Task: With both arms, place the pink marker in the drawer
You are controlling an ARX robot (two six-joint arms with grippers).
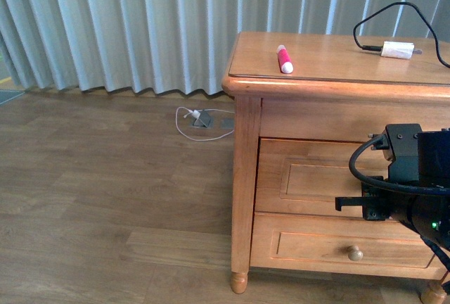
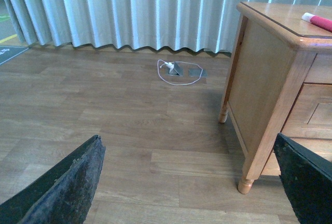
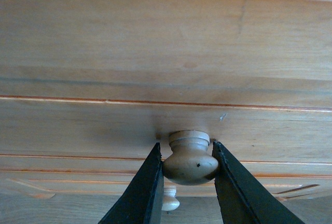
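The pink marker (image 1: 285,59) lies on top of the wooden chest, near its left front edge; it also shows in the left wrist view (image 2: 317,22). The upper drawer (image 1: 309,177) is closed. My right arm (image 1: 406,177) is in front of it. In the right wrist view my right gripper (image 3: 187,150) is shut on the drawer knob (image 3: 190,164), one finger (image 3: 142,193) on each side. My left gripper (image 2: 189,185) is open and empty, high over the floor to the left of the chest; it is out of the front view.
A white plug adapter (image 1: 397,50) with a black cable lies on the chest top at the right. The lower drawer has its own knob (image 1: 356,252). A floor socket with a white cable (image 1: 200,119) sits by the curtain. The chest's front leg (image 2: 245,185) shows in the left wrist view.
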